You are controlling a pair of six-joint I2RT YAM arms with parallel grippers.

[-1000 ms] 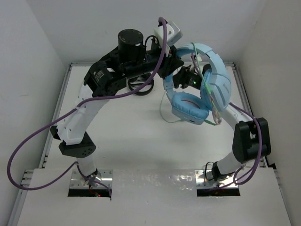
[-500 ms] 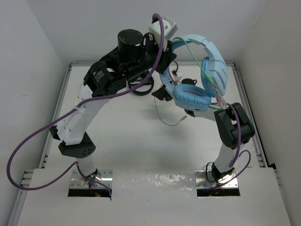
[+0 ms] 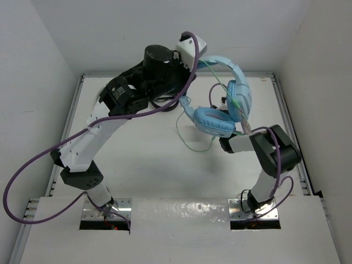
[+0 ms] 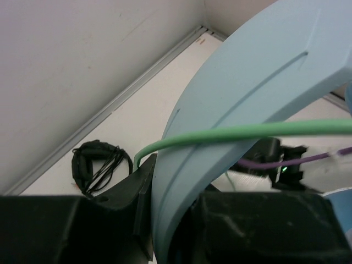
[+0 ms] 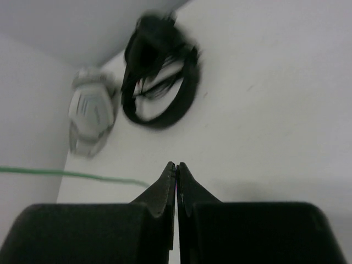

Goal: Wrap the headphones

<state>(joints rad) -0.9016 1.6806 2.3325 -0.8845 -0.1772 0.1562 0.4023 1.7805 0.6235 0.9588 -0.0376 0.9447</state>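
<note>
The light blue headphones [image 3: 219,118] hang in the air over the back middle of the table. My left gripper [image 3: 199,65] is shut on their headband [image 4: 258,71], which fills the gap between its jaws. The thin green cable [image 3: 187,144] loops down below the ear cup and crosses the headband [image 4: 247,130]. Just under the lower ear cup sits my right gripper [image 3: 222,144], shut, with nothing visible between its tips [image 5: 176,165]. The cable [image 5: 82,175] runs in from the left and disappears behind its left finger.
Black headphones with a coiled cord [image 3: 165,102] [image 5: 159,77] lie at the back of the table under the left arm. Grey-white headphones [image 5: 91,118] lie beside them near the wall. White walls enclose the table on three sides.
My right gripper has let go and closed empty, and its arm folded in to sit under the ear cup. The headphones swung lower and leftward, and the cable loop hangs longer.
</note>
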